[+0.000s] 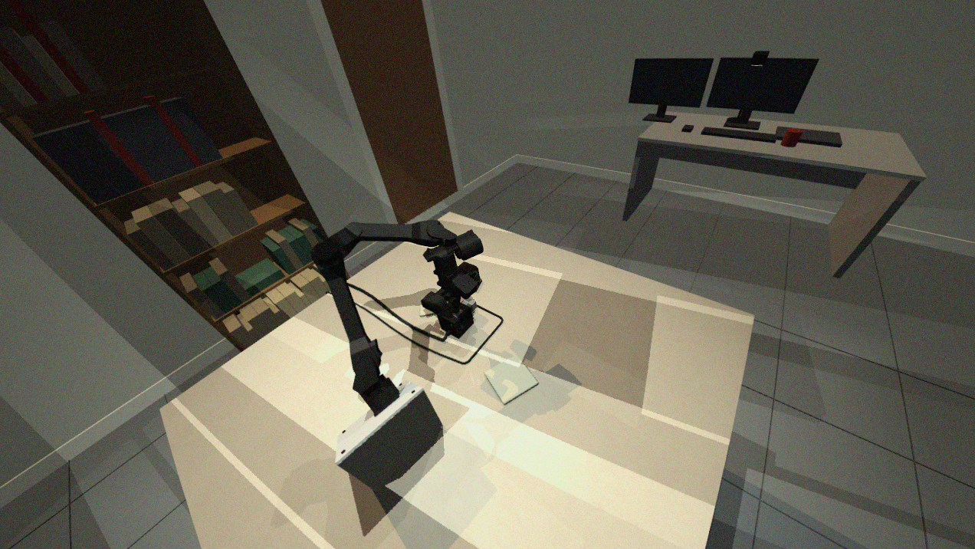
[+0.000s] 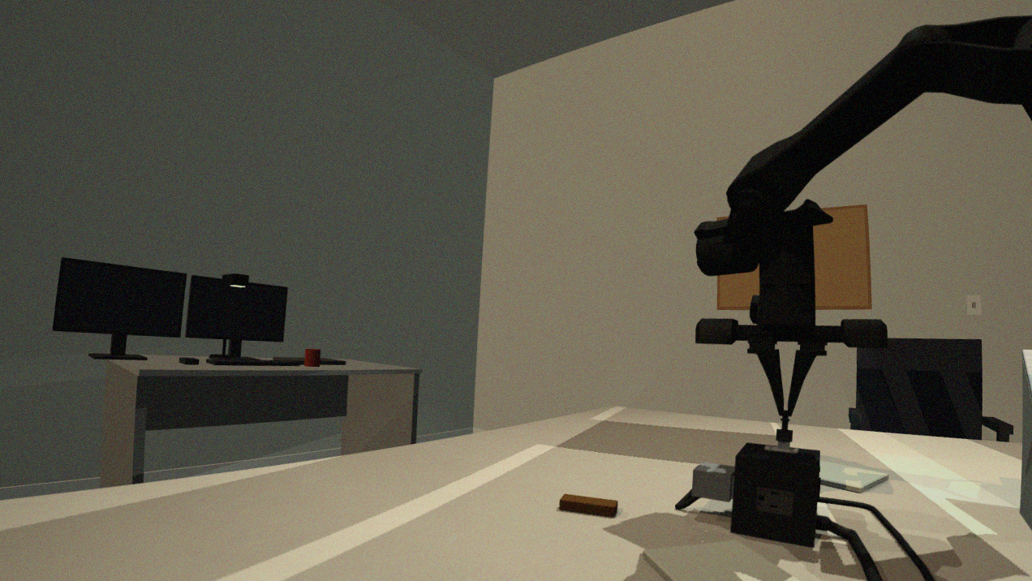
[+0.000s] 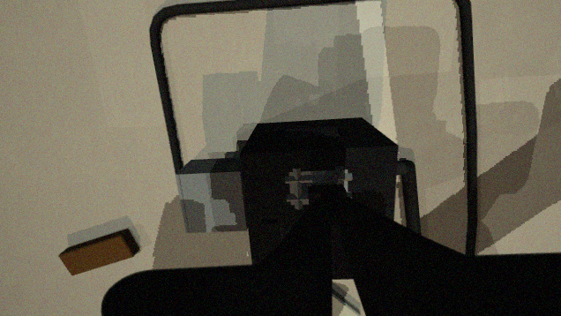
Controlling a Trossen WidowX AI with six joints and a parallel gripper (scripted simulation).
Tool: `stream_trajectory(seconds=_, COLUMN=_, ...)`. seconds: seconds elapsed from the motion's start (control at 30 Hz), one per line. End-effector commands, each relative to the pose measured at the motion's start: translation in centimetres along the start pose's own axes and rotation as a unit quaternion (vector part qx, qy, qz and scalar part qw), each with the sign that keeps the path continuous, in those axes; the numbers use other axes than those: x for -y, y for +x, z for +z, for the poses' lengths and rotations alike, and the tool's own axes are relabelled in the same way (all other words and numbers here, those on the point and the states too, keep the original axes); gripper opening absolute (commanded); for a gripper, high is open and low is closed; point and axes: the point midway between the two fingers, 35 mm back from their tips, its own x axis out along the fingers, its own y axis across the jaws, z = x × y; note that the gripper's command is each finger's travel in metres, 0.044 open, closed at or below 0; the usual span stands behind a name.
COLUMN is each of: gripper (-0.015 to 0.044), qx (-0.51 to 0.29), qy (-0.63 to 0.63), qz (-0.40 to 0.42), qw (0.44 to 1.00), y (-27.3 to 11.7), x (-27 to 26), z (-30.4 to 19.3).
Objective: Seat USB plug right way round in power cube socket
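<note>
My gripper [image 2: 784, 415] [image 3: 332, 209] points straight down above the power cube and is shut on the thin upper stem of the USB plug. The plug's dark body [image 2: 784, 435] stands upright in the light-rimmed socket [image 2: 780, 449] [image 3: 297, 190] on top of the black power cube [image 2: 750, 469] [image 3: 266, 194]. Part of the plug's metal shows between the body and the socket. The fingers cover most of the plug in the wrist view, and which way round it faces cannot be told.
A grey adapter [image 2: 712, 483] [image 3: 227, 190] sticks out of the cube's side. A brown bar [image 2: 588, 505] [image 3: 99, 254] lies beyond it. Black cable [image 1: 484, 343] [image 2: 857, 502] [image 3: 468, 132] loops around the cube. A pale flat pad [image 1: 511, 384] [image 2: 855, 479] lies nearby.
</note>
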Motion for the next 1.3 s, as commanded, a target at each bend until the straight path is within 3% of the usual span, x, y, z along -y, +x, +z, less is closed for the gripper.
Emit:
stream_trajectory(seconds=0.0, gripper=0.0000, qx=0.001, qy=-0.001, qz=0.000, qw=1.000, y=-0.3, x=0.0, z=0.0)
stream_trajectory(seconds=1.27, gripper=0.0000, qx=0.000, qy=-0.008, qz=0.000, qw=1.000, y=-2.5, x=0.0, z=0.0)
